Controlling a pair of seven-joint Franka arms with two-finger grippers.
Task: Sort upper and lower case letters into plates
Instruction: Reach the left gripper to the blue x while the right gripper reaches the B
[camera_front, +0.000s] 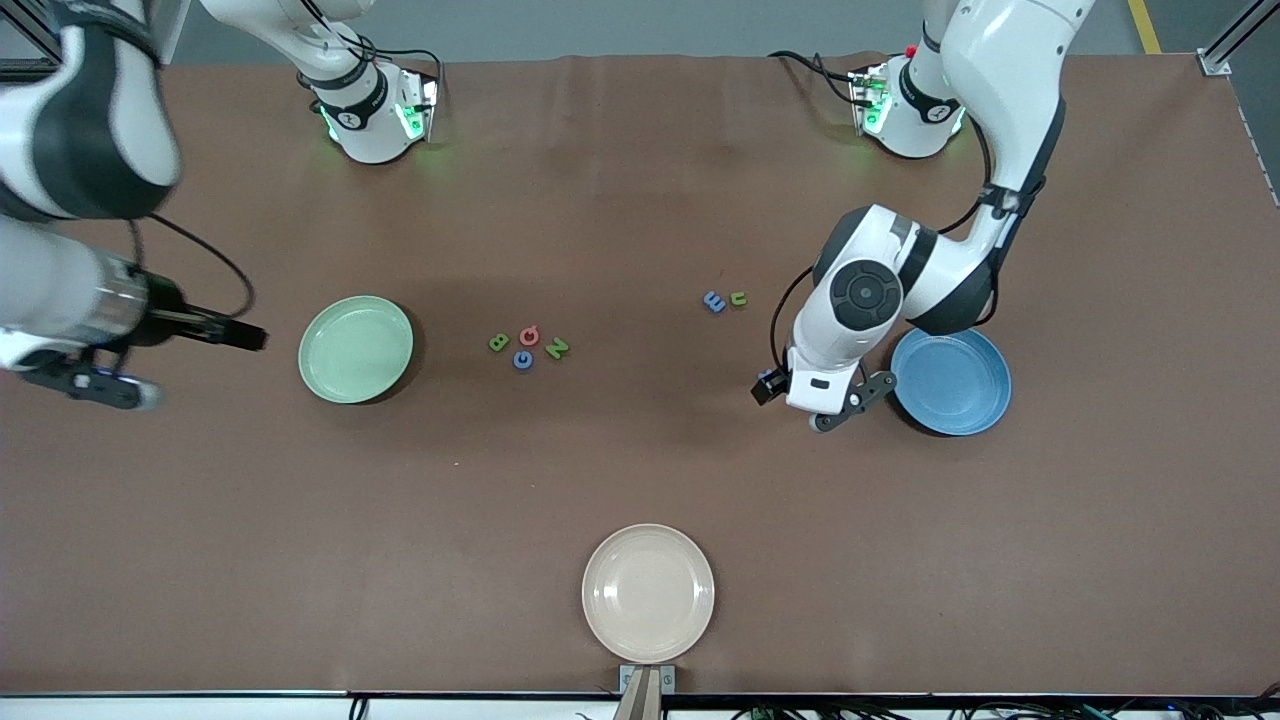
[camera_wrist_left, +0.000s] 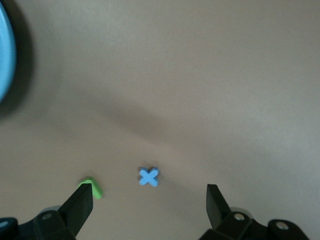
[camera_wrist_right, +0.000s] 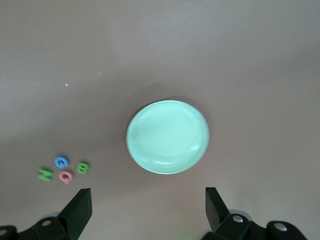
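The pale green plate (camera_front: 356, 349) (camera_wrist_right: 168, 136) and the blue plate (camera_front: 950, 381) (camera_wrist_left: 4, 55) both hold nothing. A green B (camera_front: 498, 342), red Q (camera_front: 529, 335), blue O (camera_front: 522, 359) and green N (camera_front: 556, 348) cluster mid-table; the cluster also shows in the right wrist view (camera_wrist_right: 64, 169). A blue letter (camera_front: 714, 301) and a green letter (camera_front: 738, 298) lie nearer the left arm. My left gripper (camera_front: 825, 395) (camera_wrist_left: 150, 205) is open, low beside the blue plate, over a blue x (camera_wrist_left: 148, 176) and a green piece (camera_wrist_left: 96, 190). My right gripper (camera_front: 250, 337) (camera_wrist_right: 148, 207) is open and empty beside the green plate.
A cream-white plate (camera_front: 648, 593) sits near the table's front edge, nearest the front camera. The brown table (camera_front: 640, 470) spreads wide between the plates. In the front view the left hand hides the x and the green piece.
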